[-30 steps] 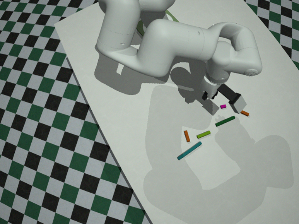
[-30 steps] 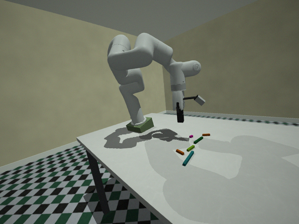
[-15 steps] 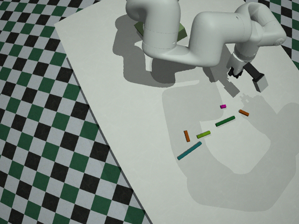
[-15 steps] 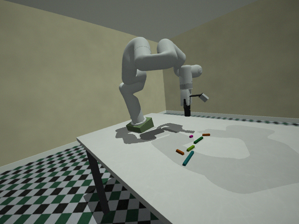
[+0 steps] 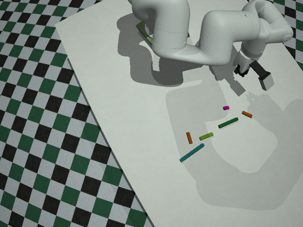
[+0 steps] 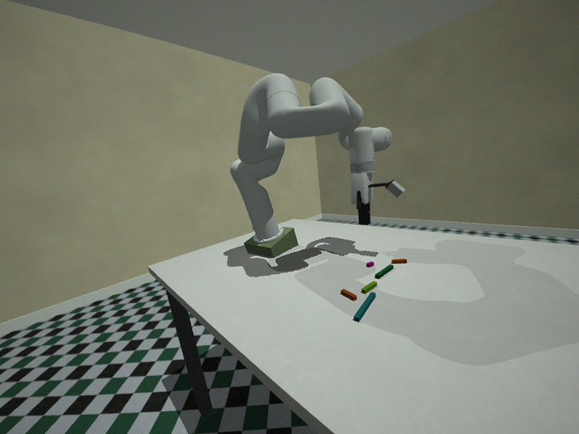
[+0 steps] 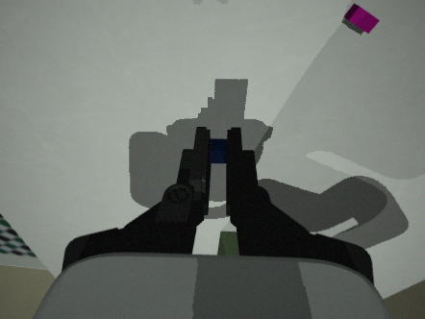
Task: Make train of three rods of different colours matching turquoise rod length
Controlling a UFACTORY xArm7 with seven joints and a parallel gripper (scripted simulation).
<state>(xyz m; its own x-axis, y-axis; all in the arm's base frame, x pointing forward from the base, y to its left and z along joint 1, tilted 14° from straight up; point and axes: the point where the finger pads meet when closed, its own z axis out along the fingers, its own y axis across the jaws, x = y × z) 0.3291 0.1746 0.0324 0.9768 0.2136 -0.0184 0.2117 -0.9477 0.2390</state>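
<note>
So the white jointed robot arm (image 6: 272, 127) has its black two-finger tool (image 7: 218, 144) hanging well above the pale grey flat surface (image 5: 161, 195), and it's clamped on a tiny dark blue rod (image 7: 218, 151) that you can only really make out in the wrist view, pinched right between the fingertips. Everything else lies flat on the surface, and I'll use the long turquoise rod (image 5: 192, 152) as the landmark in the top view. Just above its left half sits a short orange rod (image 5: 189, 137), standing roughly crosswise to it, near but not touching. Just above its right end is the lime rod (image 5: 205, 136), also apart from it. Further up and to the right comes the dark green rod (image 5: 228, 122), pointing roughly the same way as the lime one with a clear gap between them. Past that, farthest right of the turquoise one, is a second short orange rod (image 5: 246, 114), angled the other way. The little magenta rod (image 5: 226, 107) sits on its own above the green one, closest of the lot to the tool. The arm stands on an olive green square base block (image 6: 287, 243), far from the turquoise rod, at the back end of the surface.
</note>
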